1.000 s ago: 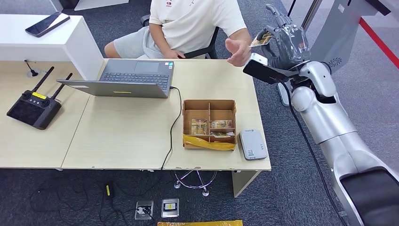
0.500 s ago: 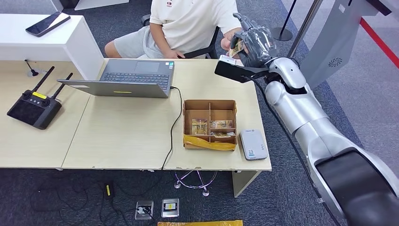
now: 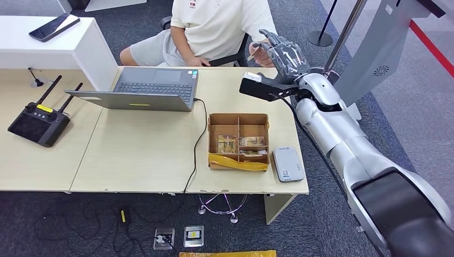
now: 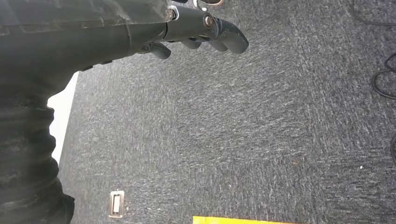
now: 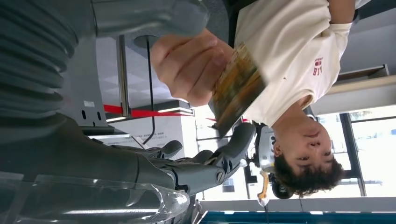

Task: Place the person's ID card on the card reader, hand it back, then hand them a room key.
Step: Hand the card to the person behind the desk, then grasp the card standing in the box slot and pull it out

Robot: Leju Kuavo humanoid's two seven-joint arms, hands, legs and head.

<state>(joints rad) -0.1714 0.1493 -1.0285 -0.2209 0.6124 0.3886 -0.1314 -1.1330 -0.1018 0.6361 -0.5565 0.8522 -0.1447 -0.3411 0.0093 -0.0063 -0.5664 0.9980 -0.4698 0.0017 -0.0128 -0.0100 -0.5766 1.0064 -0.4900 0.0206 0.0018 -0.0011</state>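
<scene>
My right hand [image 3: 284,53] is raised past the far right corner of the table, in front of the seated person. The room key [image 5: 236,88], a brown and yellow patterned card, is gripped in the person's hand [image 5: 187,65]. My dark fingers [image 5: 233,140] are stretched out beside it, one tip at the card's edge, and my thumb lies on the other side of the person's hand. The key's end [image 3: 255,48] sticks out by my fingertips. The grey card reader [image 3: 288,164] lies near the table's front right corner. My left hand [image 4: 205,28] hangs over the carpet, holding nothing.
A cardboard box [image 3: 238,120] with dividers holds more cards beside the reader. A laptop [image 3: 155,88] with its cable, a black remote controller [image 3: 37,120] and a phone [image 3: 53,27] on a white counter lie to the left. A stanchion post [image 3: 342,27] stands behind my right arm.
My right arm swung left, bringing the key to the person. The person's hand has closed on the key and my fingers have loosened from it.
</scene>
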